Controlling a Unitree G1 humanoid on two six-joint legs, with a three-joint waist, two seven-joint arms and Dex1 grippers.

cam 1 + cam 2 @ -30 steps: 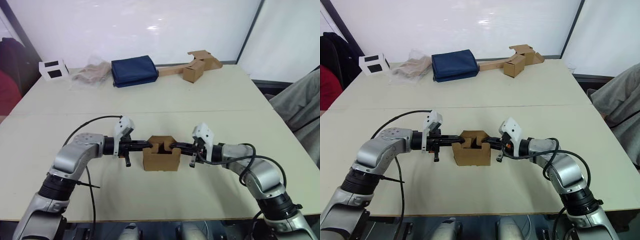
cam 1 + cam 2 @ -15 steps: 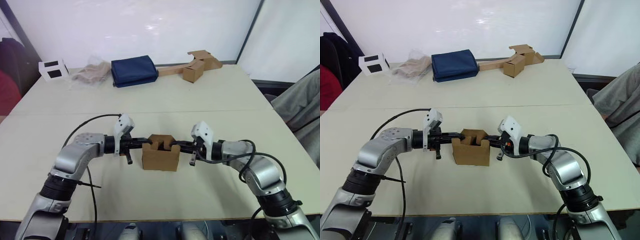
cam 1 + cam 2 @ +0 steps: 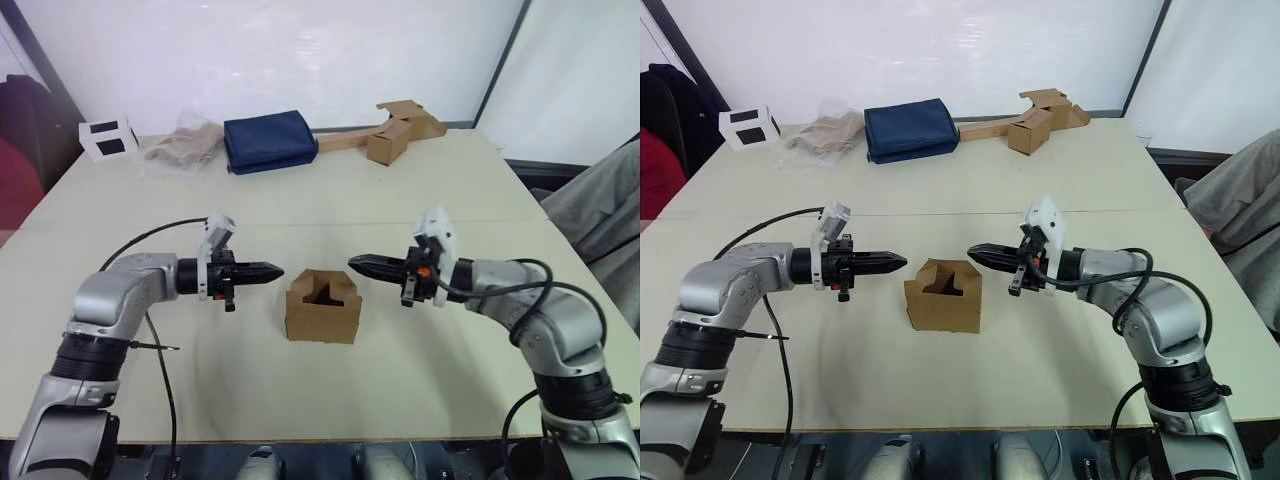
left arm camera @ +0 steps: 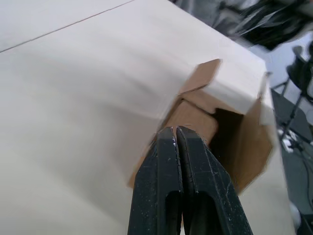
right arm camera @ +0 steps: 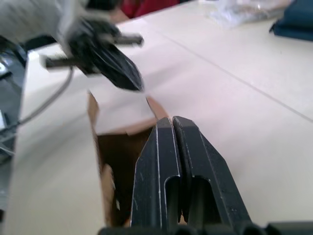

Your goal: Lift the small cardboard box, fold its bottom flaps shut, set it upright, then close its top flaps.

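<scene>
both tools have drawn back from the small cardboard box (image 3: 322, 307), which sits upright near the desk's (image 3: 420, 180) front edge. head views: left tool (image 3: 268, 271) and right tool (image 3: 362, 264) point inward, fingers together. wrist views: top flaps (image 4: 204, 78) stand half-open and could spring up if left unpressed.

1. one small cardboard box (image 3: 322, 310), centre of the frame, on the table (image 3: 300, 390).
2. two grippers: left gripper (image 3: 275, 271) and right gripper (image 3: 354, 262).
3. one white cube with black squares (image 3: 107, 139), upper left.
4. one navy folded cloth (image 3: 268, 141), upper centre.
5. one crumpled clear bag (image 3: 180, 148), upper left.
6. one strip of joined cardboard pieces (image 3: 385, 131), upper right.
</scene>
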